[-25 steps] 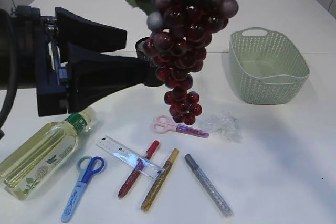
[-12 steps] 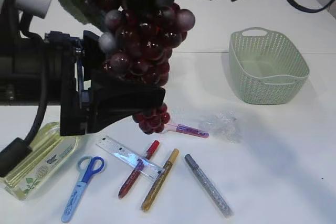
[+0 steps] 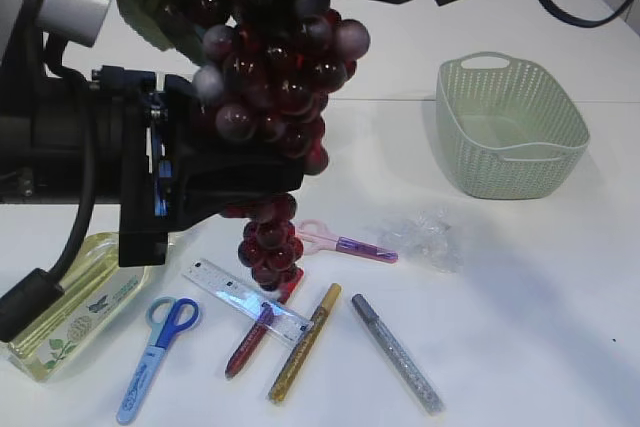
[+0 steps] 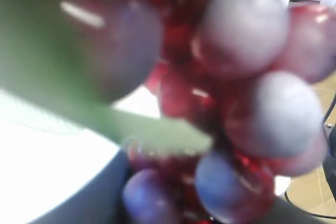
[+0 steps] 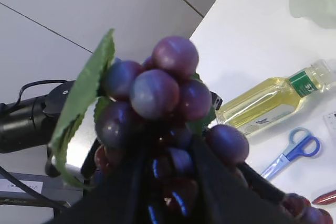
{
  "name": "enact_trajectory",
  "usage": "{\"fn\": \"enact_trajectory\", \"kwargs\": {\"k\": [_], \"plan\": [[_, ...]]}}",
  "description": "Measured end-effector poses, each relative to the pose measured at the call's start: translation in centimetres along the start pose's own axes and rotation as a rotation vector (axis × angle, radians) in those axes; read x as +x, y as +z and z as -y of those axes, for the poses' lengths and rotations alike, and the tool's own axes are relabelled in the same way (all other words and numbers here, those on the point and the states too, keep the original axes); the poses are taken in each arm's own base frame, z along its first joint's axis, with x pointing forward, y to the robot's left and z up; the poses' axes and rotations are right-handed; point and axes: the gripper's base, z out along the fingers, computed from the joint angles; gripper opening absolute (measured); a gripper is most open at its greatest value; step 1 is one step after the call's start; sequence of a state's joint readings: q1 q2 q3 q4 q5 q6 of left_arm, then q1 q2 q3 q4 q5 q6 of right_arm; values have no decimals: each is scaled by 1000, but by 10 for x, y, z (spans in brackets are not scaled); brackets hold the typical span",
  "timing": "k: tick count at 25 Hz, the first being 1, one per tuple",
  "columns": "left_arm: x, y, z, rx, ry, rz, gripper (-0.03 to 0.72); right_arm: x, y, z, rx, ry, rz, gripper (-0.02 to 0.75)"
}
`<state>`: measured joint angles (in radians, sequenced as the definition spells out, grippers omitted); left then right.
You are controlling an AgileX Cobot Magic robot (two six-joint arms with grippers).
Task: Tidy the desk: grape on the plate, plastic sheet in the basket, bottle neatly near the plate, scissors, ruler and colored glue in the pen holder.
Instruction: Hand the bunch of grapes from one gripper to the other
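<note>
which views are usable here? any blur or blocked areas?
Left wrist view: grape bunch fills the frame, fully out of focus. Right wrist view: grapes sharp, bottle readable, background wall plain. Exterior view: sharp; left arm and bunch block the upper left; basket evenly lit, soft shadows.

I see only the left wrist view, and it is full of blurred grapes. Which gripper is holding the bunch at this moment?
Observer: The right gripper clamps the top of the grape bunch, which hangs in the air.
Operator: Where is my left gripper?
Observer: The left gripper is at the middle of the bunch, reaching in from the left. I cannot tell whether it grips.
Operator: What is below the bunch?
Observer: In the exterior view its lowest grapes hang just above the ruler and the red glue pen.
</note>
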<state>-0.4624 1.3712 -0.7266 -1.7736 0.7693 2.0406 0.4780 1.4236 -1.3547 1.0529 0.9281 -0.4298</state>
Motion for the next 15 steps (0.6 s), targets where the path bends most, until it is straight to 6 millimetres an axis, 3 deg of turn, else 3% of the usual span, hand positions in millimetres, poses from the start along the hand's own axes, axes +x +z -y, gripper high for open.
{"fn": "enact_trajectory", "kwargs": {"k": [3, 9, 12, 15], "plan": [[0, 0, 0, 0, 0, 0, 203, 0, 0, 0, 5, -6, -2, 183], [0, 0, 0, 0, 1, 0, 172, 1, 0, 3, 34, -32, -10, 213], [0, 0, 0, 0, 0, -1, 168, 2, 0, 6, 66, -57, -22, 324], [0, 0, 0, 0, 2, -1, 167, 2, -1, 9, 97, -87, -34, 493]]}}
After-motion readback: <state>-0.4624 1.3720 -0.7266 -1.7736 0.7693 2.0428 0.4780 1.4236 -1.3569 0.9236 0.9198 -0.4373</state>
